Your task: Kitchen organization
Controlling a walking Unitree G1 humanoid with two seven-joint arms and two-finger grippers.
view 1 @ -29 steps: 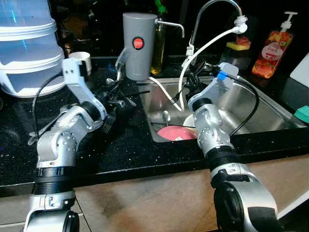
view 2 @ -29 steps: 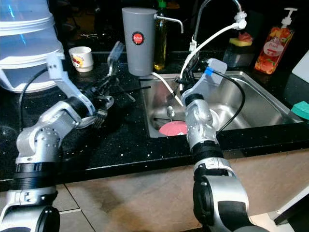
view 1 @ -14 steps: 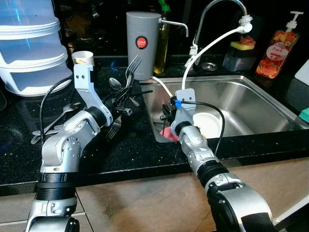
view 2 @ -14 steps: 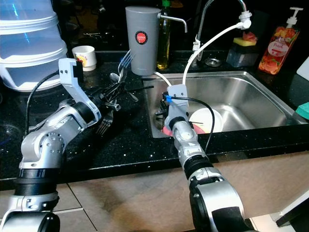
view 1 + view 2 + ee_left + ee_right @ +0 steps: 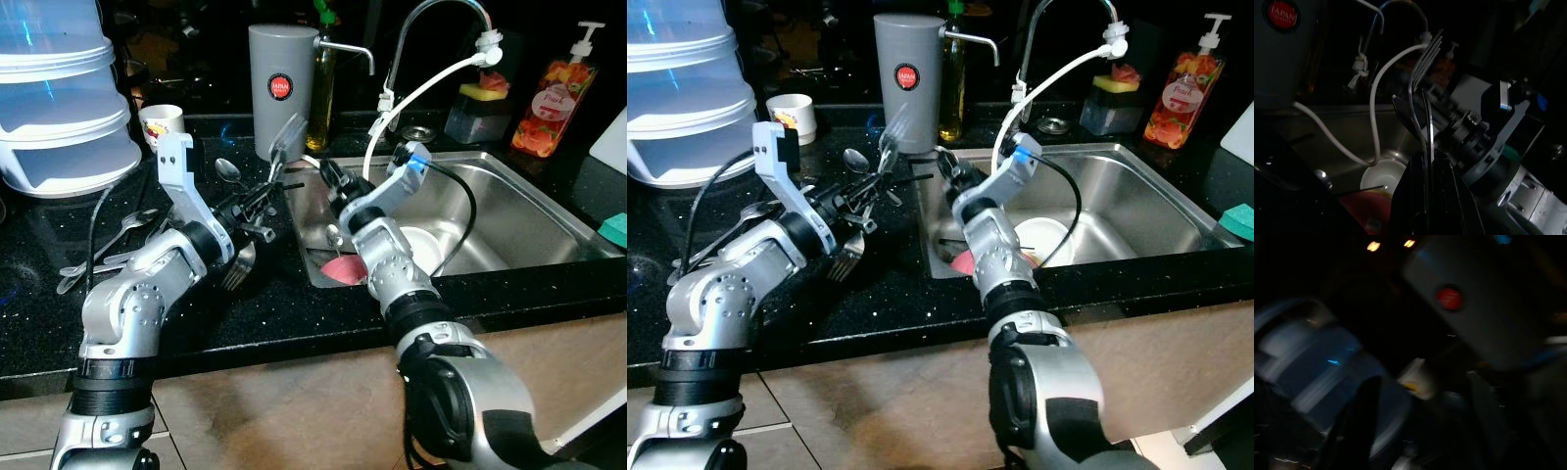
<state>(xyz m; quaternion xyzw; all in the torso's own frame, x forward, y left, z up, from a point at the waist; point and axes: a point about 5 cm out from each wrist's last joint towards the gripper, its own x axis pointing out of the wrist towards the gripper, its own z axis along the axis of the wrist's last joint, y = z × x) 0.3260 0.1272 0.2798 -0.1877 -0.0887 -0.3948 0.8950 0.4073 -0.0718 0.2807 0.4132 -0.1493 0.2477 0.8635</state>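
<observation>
My left gripper [image 5: 263, 193] is above the black counter [image 5: 274, 313], just left of the sink [image 5: 519, 211]. It is shut on a fork [image 5: 1422, 73] whose tines point up toward the grey canister [image 5: 282, 93]; a second handle lies against it. My right gripper [image 5: 328, 178] reaches from the sink side over the sink's left rim, close to the fork, with its two fingers [image 5: 1354, 431] apart and nothing between them. Another fork [image 5: 239, 270] lies on the counter below the left gripper.
A pink plate [image 5: 341, 266] and a white bowl [image 5: 429, 245] sit in the sink under the tap hose [image 5: 411, 98]. Loose cutlery [image 5: 103, 257] and a spoon [image 5: 227, 169] lie on the counter. Stacked plastic tubs [image 5: 59, 108], a cup [image 5: 160, 122] and a soap bottle [image 5: 549, 98] stand at the back.
My right arm has swung out of the sink basin to its left rim, toward the left gripper. The left gripper has tilted the fork a little more to the right and moved slightly right.
</observation>
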